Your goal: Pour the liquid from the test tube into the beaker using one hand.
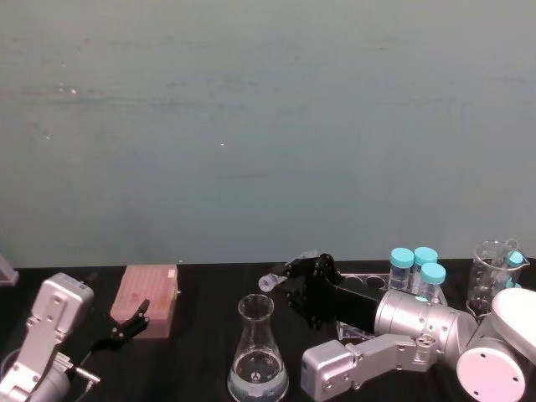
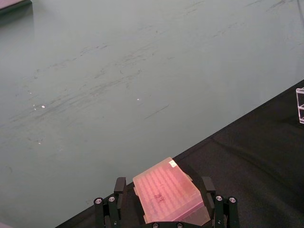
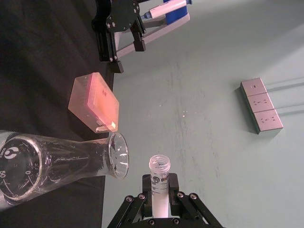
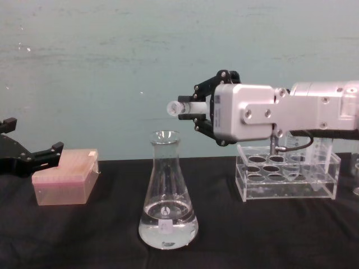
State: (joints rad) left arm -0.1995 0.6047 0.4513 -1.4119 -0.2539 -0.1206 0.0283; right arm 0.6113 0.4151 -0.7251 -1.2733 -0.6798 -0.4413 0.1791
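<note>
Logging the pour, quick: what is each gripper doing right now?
Left gripper: open, holding nothing.
Right gripper: shut on the test tube.

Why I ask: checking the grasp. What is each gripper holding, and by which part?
The right gripper holds the test tube by its body, the open mouth sticking out. The left gripper, open beside the pink box, holds nothing.

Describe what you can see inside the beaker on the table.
The beaker holds clear liquid pooled across its wide base; the neck above is empty. A small white label hides a patch of liquid behind it. The test tube is outside it.
</note>
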